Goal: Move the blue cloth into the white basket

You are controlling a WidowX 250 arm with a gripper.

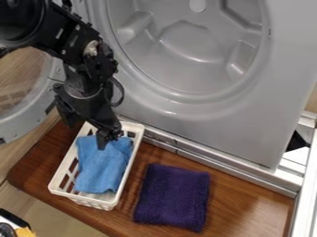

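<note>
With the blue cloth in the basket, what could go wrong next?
The black robot claw is at the top end of the soft blue cloth, so it might snag the cloth and drag it out when lifting. It's also near the far rim of the white plastic basket, so it might bump and shift it.

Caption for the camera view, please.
Black two-finger gripper over a light-blue cloth lying in a white slatted plastic basket, beside a folded dark-purple cloth.
</note>
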